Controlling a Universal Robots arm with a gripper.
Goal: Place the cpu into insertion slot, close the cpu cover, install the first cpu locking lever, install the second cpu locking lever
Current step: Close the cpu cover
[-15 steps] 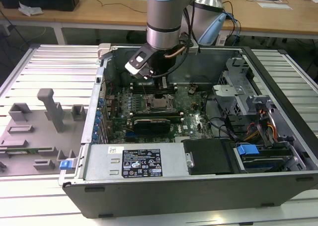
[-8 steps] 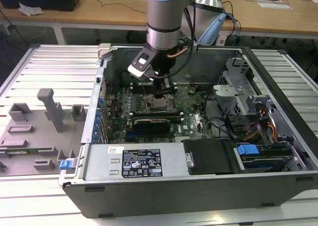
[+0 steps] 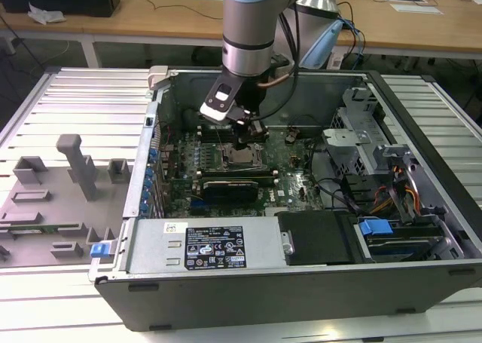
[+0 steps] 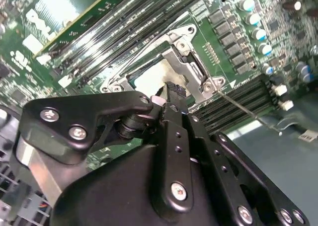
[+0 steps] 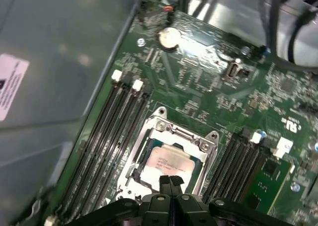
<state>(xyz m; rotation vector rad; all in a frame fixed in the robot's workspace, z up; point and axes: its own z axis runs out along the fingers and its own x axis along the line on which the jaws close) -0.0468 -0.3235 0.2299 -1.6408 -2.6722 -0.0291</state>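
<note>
The cpu [image 5: 169, 161] lies in the insertion slot [image 5: 144, 179] on the green motherboard, its pale metal top showing through the window of the cpu cover [image 5: 184, 135]. The silver cover appears to lie flat around the chip. My gripper [image 5: 170, 180] hangs right over the socket, fingers shut together with nothing between them. In the second wrist view the gripper [image 4: 166, 94] partly hides the cpu [image 4: 149, 77] and the cover [image 4: 186, 57]. A thin wire locking lever [image 4: 243, 112] sticks out from the socket's corner. In the exterior view the gripper [image 3: 248, 138] sits just above the socket [image 3: 241, 159].
Long black memory slots [image 5: 107, 131] flank the socket on both sides. A green-edged card [image 3: 230, 185] stands near it. The open metal case [image 3: 143, 169] walls the board in, with drive bays and cables [image 3: 376, 192] at the exterior view's right. A grey fixture tray [image 3: 53, 200] lies at the left.
</note>
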